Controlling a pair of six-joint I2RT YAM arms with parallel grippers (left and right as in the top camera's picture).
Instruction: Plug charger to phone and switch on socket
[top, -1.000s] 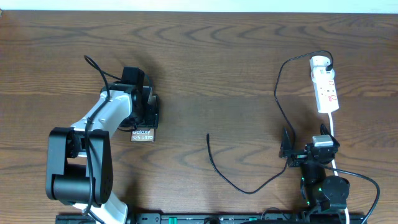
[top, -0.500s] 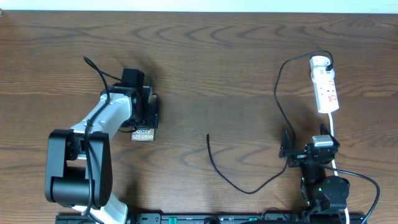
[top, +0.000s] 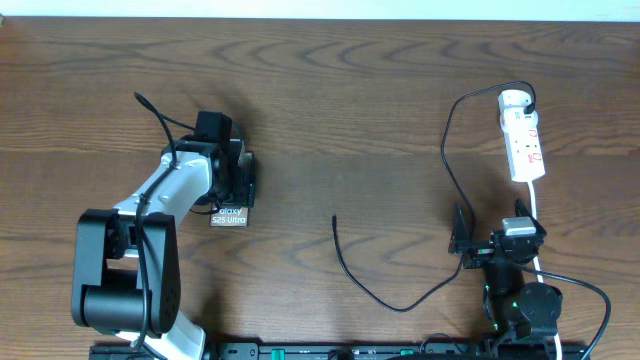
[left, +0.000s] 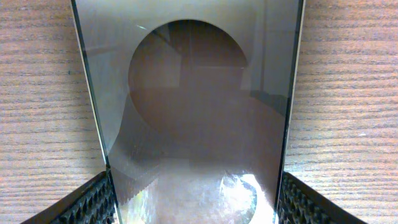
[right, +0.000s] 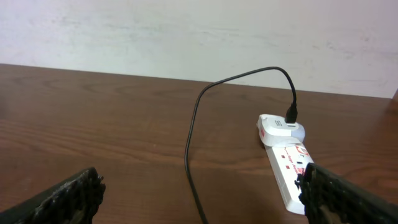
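L hand (top: 238, 183) clamps phone (left: 199, 93), brown wood-grain table (top: 350, 100), white wall (right: 186, 31) bkgd

A brown wood-grain table (top: 350, 100). The phone (top: 229, 215) lies flat in its left half. The white socket (top: 523, 140) sits near the far right corner. The black charger (top: 370, 290) cable trails from it toward the front edge.

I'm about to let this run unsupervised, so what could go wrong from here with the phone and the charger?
1. The glossy phone is pinched only at its side edges by the left jaws; it might slip or twist.
2. The charger cable curls past the right arm; moving could snag it and drag the power strip.
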